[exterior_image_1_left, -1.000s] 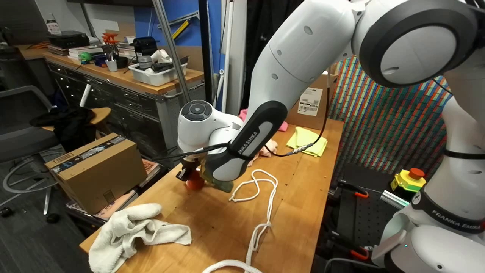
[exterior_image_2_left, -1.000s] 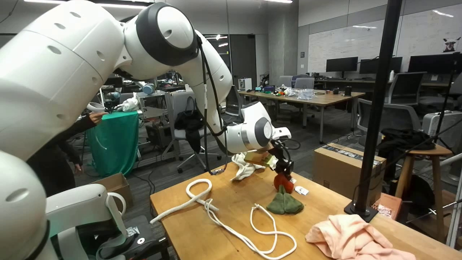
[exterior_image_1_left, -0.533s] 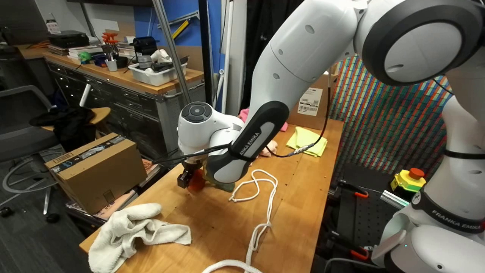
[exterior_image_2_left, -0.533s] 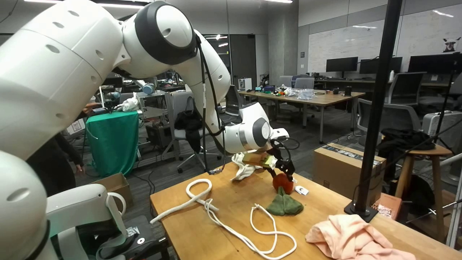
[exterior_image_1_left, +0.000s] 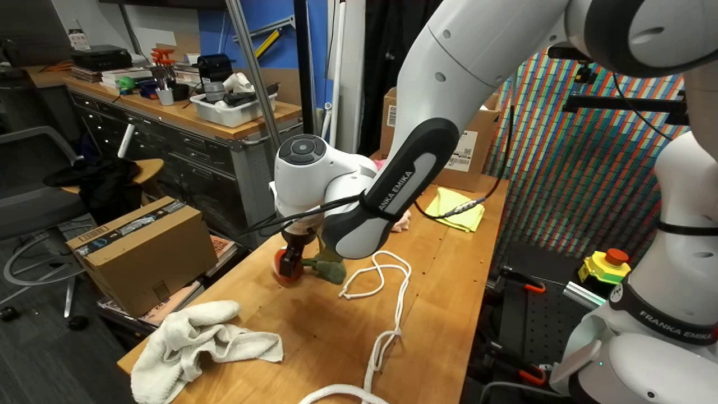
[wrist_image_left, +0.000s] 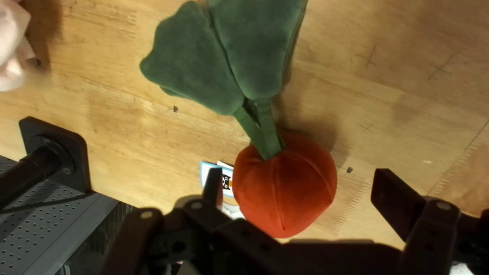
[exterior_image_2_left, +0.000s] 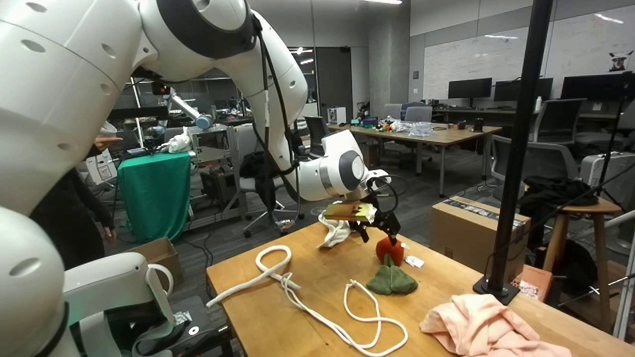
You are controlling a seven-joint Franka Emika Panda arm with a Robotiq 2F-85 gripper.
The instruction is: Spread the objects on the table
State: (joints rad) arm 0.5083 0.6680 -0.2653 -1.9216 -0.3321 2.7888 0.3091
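In both exterior views the ball (exterior_image_2_left: 387,252) lies on the table (exterior_image_2_left: 327,267), close by the claw (exterior_image_2_left: 380,241); in the wrist view the fingers (wrist_image_left: 397,202) stand wide, the ball showing between, nearer 1, leaves (wrist_image_left: 233,57) running crosswise, so closing would likely nudge it

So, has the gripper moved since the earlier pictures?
Yes. In an exterior view, the gripper has shifted toward the picture's left and slightly up, farther from the black pole, which stands where it was.
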